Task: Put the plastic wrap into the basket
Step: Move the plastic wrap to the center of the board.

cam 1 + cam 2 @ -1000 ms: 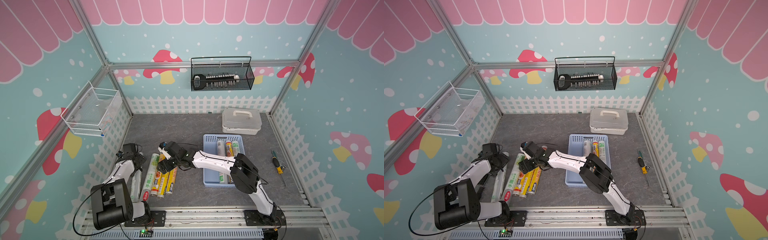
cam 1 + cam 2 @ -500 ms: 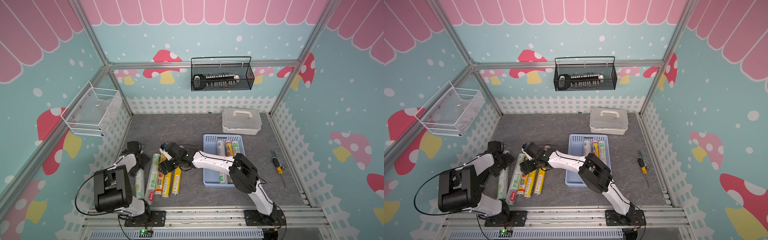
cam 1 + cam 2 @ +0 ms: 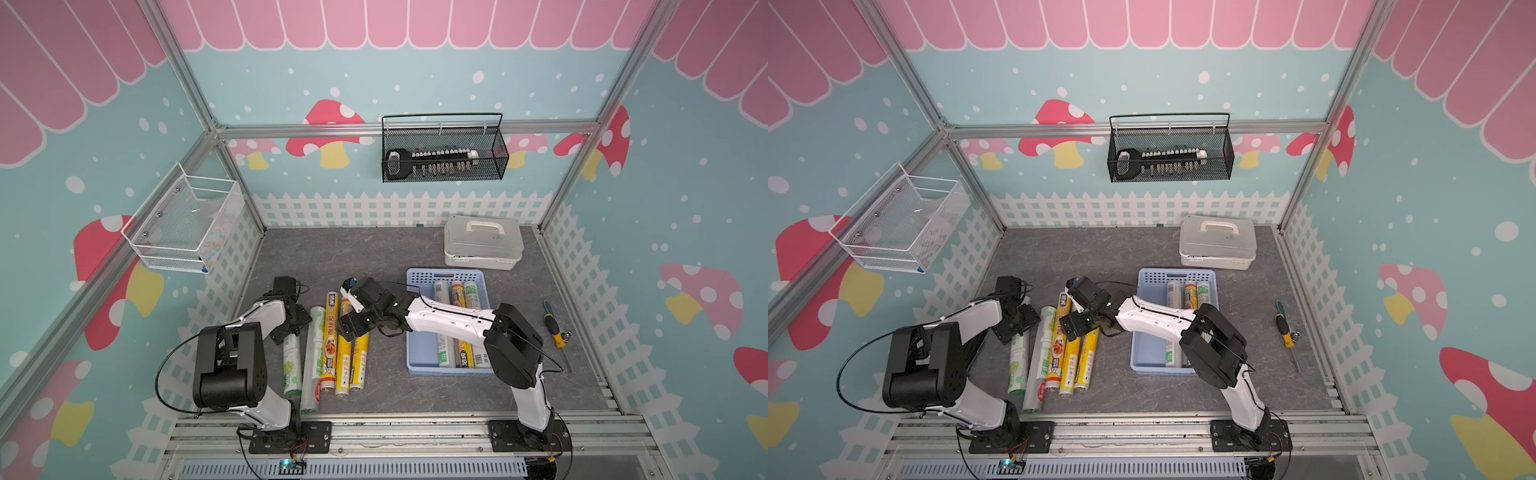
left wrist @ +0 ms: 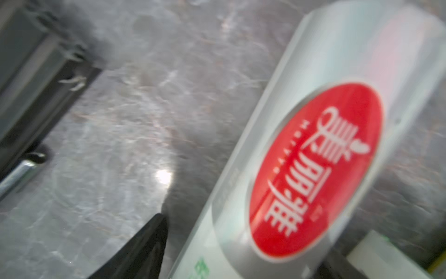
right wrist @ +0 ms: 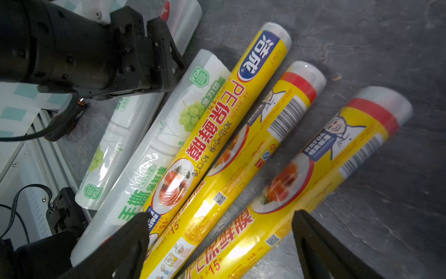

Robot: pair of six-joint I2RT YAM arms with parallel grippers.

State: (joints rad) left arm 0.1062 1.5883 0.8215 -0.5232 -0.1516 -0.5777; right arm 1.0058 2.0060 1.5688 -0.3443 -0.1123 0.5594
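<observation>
**Five rolls on the floor, three in the basket**

The grey marbled floor (image 3: 374, 253) fills the lower middle of both top views. A white wire basket (image 3: 183, 224) hangs at mid left and a black wire basket (image 3: 442, 170) at upper centre. A white lidded box (image 3: 482, 243) sits right of centre. The light-blue basket (image 3: 442, 276) lies just below it, holding three rolls of plastic wrap (image 3: 457, 296) side by side. Five more rolls (image 3: 330, 345), two clear and three yellow, lie side by side left of centre. The right gripper (image 5: 220, 217) hangs over the yellow ones with its jaws spread wide. The left gripper (image 3: 291, 328) sits over the clear rolls' upper ends. Its fingers (image 4: 144, 248) flank a red-labelled clear roll (image 4: 313, 169), but they do not pinch it. A screwdriver (image 3: 553, 327) lies at the right.
</observation>
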